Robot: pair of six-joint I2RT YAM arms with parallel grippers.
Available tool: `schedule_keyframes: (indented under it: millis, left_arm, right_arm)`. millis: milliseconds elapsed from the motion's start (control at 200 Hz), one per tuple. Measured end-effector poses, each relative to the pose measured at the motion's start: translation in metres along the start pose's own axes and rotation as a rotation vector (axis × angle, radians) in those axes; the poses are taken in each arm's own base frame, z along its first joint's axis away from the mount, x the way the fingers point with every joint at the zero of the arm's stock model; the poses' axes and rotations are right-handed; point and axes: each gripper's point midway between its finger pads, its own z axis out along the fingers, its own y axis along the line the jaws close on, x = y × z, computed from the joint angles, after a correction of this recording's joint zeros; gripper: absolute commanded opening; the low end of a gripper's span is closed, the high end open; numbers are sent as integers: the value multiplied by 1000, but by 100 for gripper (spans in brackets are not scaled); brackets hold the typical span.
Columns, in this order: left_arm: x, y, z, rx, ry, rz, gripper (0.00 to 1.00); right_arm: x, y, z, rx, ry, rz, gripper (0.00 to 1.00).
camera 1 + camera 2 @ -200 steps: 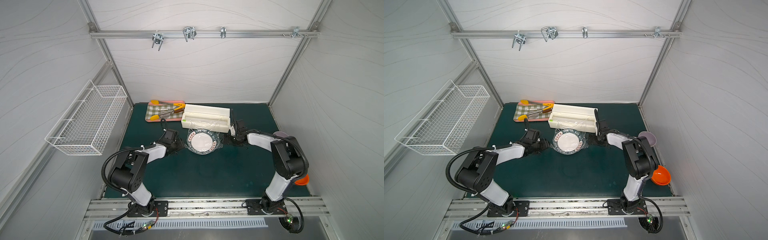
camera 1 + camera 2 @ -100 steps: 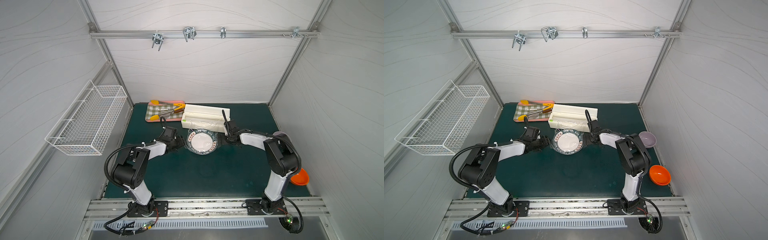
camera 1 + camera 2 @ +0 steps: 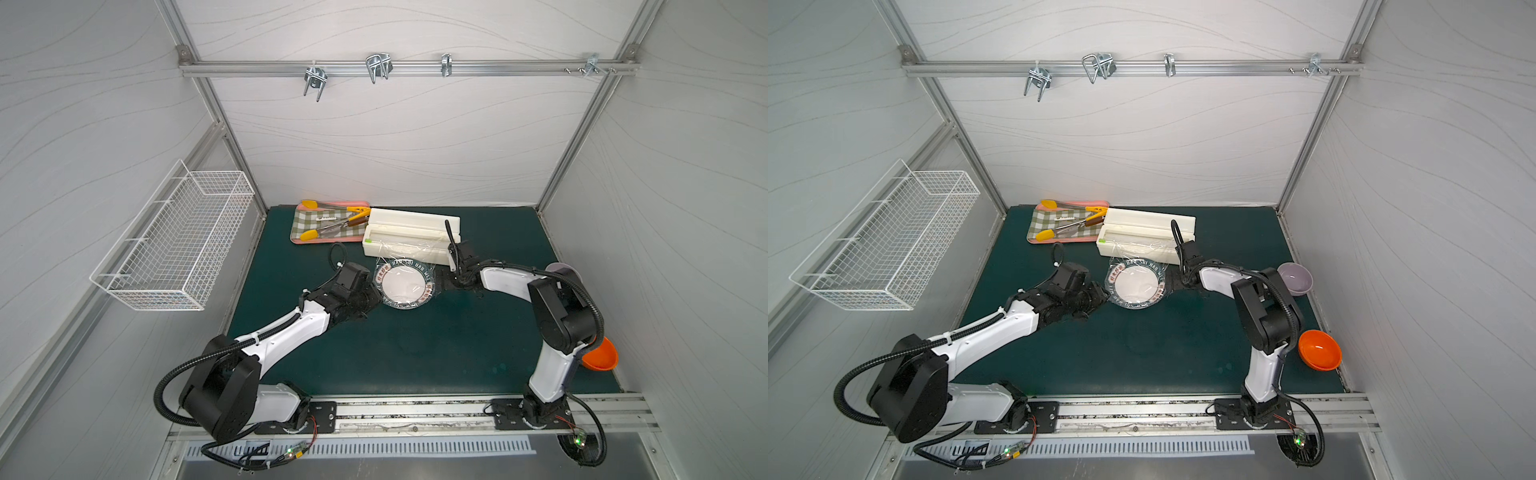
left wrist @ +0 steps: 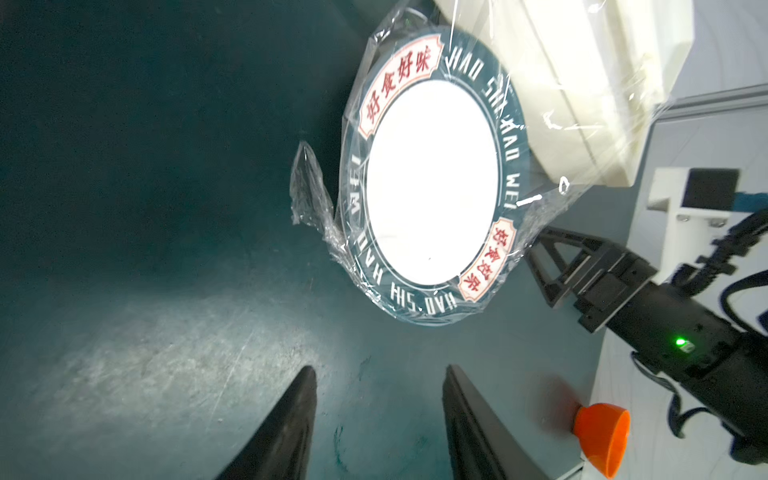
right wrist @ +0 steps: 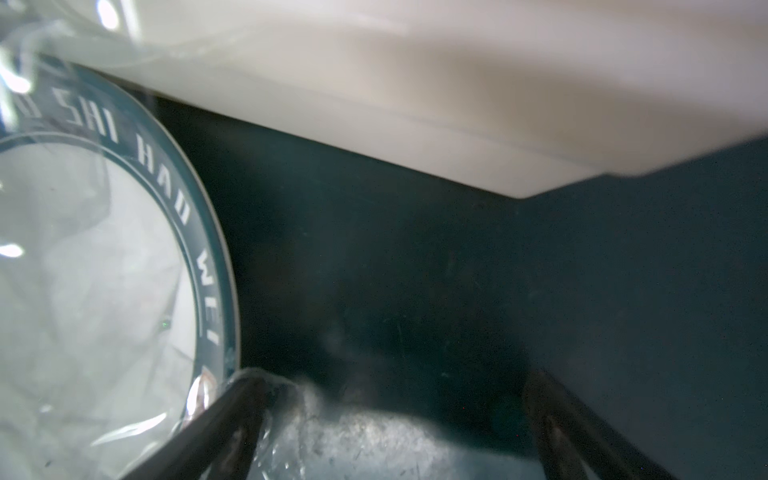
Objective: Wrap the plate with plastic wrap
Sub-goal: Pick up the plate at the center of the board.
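Observation:
The plate (image 3: 404, 282) (image 3: 1136, 283), white with a dark green lettered rim, lies flat on the green mat just in front of the white dispenser box (image 3: 411, 232). The plastic wrap (image 4: 309, 187) covers the plate (image 4: 432, 178) and runs up to the box; a crumpled flap sticks out past the rim on my left arm's side. My left gripper (image 4: 380, 370) (image 3: 372, 293) hovers low beside that rim, open, with only mat between its fingers. My right gripper (image 5: 395, 380) (image 3: 442, 282) is at the opposite rim, open wide. One of its fingers (image 5: 232, 415) touches bunched film at the plate's (image 5: 95, 270) edge.
A tray (image 3: 328, 228) with a checked cloth and yellow-tipped tongs sits behind the plate, left of the box (image 3: 1144, 235). A purple bowl (image 3: 1295, 278) and an orange bowl (image 3: 1318, 349) stand at the right edge, near my right arm. A wire basket (image 3: 174, 245) hangs on the left wall.
My right gripper has slid in along the box to the plate's rim and opened a little wider. My left gripper's jaws opened and then narrowed. The plate has stayed put.

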Motion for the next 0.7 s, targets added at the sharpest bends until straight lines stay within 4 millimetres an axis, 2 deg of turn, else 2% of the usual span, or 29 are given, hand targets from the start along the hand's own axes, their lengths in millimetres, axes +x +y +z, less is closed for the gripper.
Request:
schedule_keyframes:
  millis: [125,205,380,515,700]
  left_arm:
    - [-13,-19,15,-20,-16,17,52]
    - [-21,-22,26,-43,-25,26,52]
    - [-21,-4,51,-122,8,22,51]
    - [-20,12,59,-179,24,15,50]
    - [-29,12,68,-186,23,16,43]
  right_arm:
    - [0,1,0,-5,2,0,99]
    - [0,1,0,-7,3,0,99]
    - [1,1,0,-10,3,0,99]
    - [1,1,0,-14,4,1,99]
    - [0,1,0,-18,5,2,99]
